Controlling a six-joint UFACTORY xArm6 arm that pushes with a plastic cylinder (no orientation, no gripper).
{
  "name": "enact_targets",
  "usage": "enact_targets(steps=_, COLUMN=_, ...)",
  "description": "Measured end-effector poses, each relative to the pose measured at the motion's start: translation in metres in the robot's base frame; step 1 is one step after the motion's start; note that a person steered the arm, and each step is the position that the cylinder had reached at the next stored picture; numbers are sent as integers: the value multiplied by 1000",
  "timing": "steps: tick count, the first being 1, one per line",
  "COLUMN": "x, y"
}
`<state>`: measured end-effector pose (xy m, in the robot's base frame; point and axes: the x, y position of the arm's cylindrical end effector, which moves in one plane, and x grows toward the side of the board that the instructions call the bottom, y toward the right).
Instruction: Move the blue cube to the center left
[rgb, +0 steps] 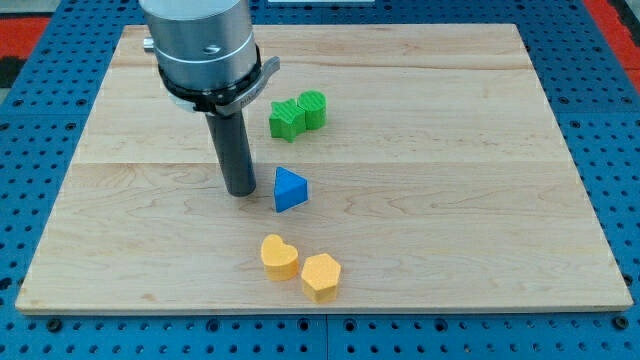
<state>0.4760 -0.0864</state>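
The blue block (290, 190), wedge-like in shape, lies a little left of the wooden board's middle. My tip (240, 191) rests on the board just to the block's left, a small gap apart from it. The dark rod rises from there to the grey arm head (200, 45) at the view's top left.
Two green blocks (297, 114) sit touching each other above the blue block, toward the view's top. A yellow heart-shaped block (279, 256) and a yellow hexagonal block (321, 276) lie side by side below it. The board (480, 200) lies on a blue pegboard table.
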Motion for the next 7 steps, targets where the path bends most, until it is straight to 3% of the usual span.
enact_targets(steps=1, x=-14, y=36)
enact_targets(steps=2, x=-26, y=8)
enact_targets(steps=4, x=-26, y=-105)
enact_targets(steps=6, x=-3, y=-145)
enact_targets(steps=7, x=-15, y=-154)
